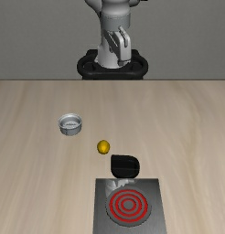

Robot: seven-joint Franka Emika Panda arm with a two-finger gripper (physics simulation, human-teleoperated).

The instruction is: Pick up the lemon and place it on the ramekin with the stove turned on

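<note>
one lemon [103, 146] lies between ramekin [70, 123] and glowing stove [128, 206]; gripper [118, 41] open, raised.

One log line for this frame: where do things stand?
gripper raised, away from lemon | lemon on table, apart from ramekin | stove burner glowing red

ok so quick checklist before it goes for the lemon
1. lemon lying free on the table: ok
2. ramekin upright, open side up: ok
3. stove rings glowing red: ok
4. gripper above the lemon: not ok, it hangs high near the base
5. dark object apart from the lemon: ok, though close beside it
</note>
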